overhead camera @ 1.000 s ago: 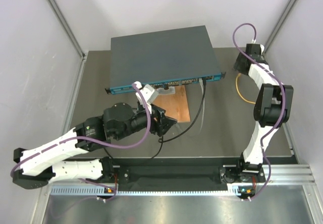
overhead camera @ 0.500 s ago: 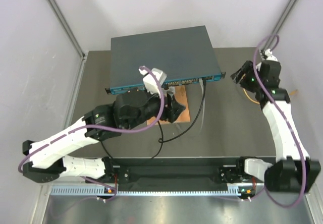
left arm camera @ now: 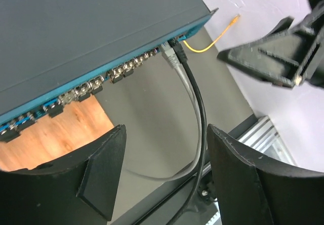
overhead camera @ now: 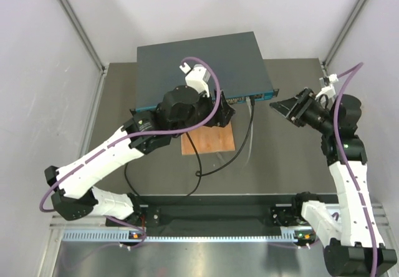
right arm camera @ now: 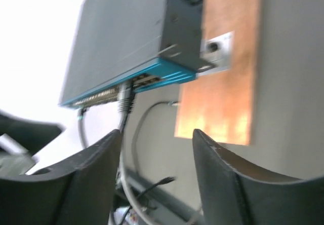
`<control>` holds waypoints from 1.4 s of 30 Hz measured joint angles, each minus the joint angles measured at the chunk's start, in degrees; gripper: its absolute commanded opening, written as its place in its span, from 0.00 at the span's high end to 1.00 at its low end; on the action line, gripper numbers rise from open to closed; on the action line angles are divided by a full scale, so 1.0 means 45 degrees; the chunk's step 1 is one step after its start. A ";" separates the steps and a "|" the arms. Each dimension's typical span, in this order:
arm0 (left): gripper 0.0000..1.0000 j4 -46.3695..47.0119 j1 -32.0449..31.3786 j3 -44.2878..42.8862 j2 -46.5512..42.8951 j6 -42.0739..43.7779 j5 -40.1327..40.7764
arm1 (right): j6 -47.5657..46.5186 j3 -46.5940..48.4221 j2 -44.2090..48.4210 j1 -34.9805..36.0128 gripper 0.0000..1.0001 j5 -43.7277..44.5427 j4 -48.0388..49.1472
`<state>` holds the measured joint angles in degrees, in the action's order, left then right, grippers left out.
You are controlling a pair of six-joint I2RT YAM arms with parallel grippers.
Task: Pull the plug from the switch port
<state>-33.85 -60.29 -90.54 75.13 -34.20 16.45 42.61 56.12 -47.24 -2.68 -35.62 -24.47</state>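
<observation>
The switch (overhead camera: 199, 65) is a wide flat dark grey box at the back, with a teal front strip of small sockets (overhead camera: 206, 104). A grey plug (left arm camera: 171, 58) and a black plug (left arm camera: 178, 51) sit side by side in ports near the strip's right end (overhead camera: 250, 100). They also show in the right wrist view (right arm camera: 125, 97). My left gripper (overhead camera: 223, 116) is open in front of the strip, left of the plugs and clear of them (left arm camera: 164, 151). My right gripper (overhead camera: 283, 107) is open and empty, to the right of the switch's corner (right arm camera: 157, 156).
A brown wooden board (overhead camera: 209, 141) lies under the switch's front edge, with a white block (right arm camera: 218, 47) on it. The black cable (overhead camera: 243, 143) and grey cable (overhead camera: 250, 141) trail toward the near rail (overhead camera: 212, 214). A yellow cable (left arm camera: 212, 40) lies right of the switch.
My left arm has swung forward and right, bringing its gripper up to the switch's front strip. My right arm has risen from the back corner and now points left at the switch's right end.
</observation>
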 measured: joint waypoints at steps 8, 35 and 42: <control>0.35 0.0763 0.0899 0.0000 0.0607 -0.0724 -0.0835 | 0.2011 -0.1336 -0.0175 0.0180 0.55 -0.1802 0.2560; 0.39 0.2210 0.3764 -0.0160 0.1593 -0.0767 -0.4172 | 0.3784 -0.1501 -0.2055 0.2569 0.68 -0.0316 0.6018; 0.40 0.2370 0.3774 -0.0087 0.1593 -0.0777 -0.4371 | 0.3813 -0.1715 -0.2147 0.2574 0.73 -0.0049 0.6300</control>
<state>-23.18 -43.31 -90.94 82.30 -37.69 -3.22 59.77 48.40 -56.90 8.91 -35.83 3.88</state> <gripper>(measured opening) 0.606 0.278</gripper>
